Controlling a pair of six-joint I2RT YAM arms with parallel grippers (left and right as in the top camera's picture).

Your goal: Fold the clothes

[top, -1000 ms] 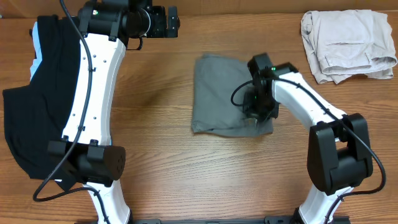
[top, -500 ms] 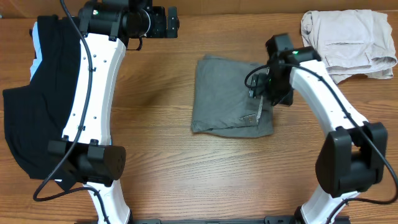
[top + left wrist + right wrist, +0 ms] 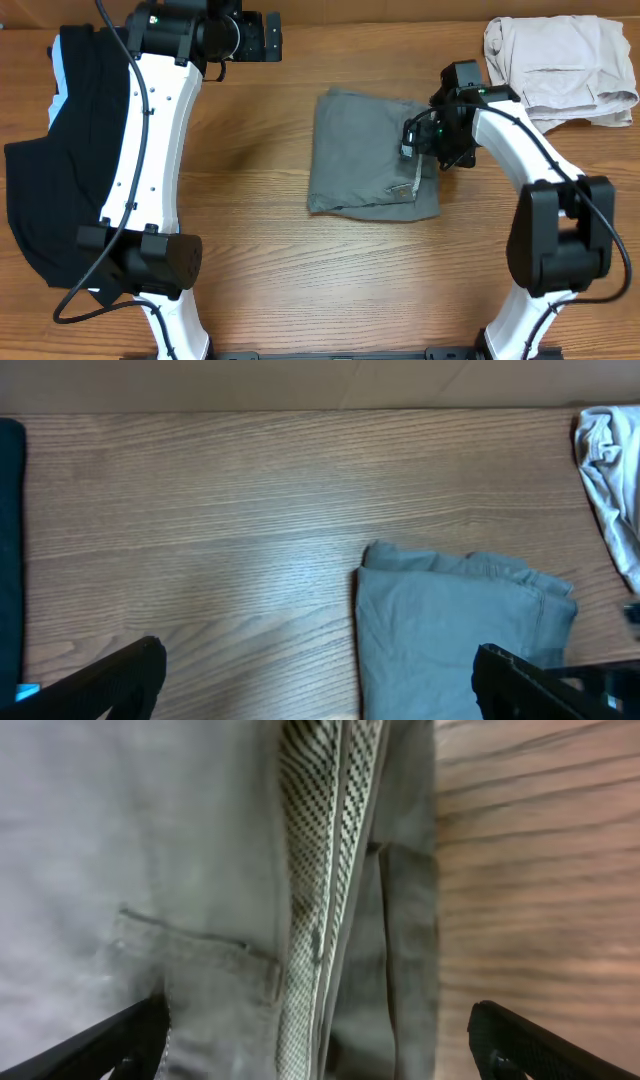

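Grey shorts (image 3: 365,155) lie folded at the centre of the wooden table (image 3: 260,270). The right gripper (image 3: 424,150) is poised over their right edge, jaws wide, holding nothing. The left gripper (image 3: 262,35), equally wide, hangs near the far edge.

Overhead downward; both wrists toward shorts (image 3: 365,150)

grey shorts (image 3: 365,150) of matt woven cloth, lining (image 3: 320,840) pale with an open checked weave, table (image 3: 260,270) of smooth, faintly shiny grained wood, beige shorts (image 3: 560,70) of creased matt cloth, black garment (image 3: 40,200) matt cloth, arm shells (image 3: 150,150) glossy white plastic
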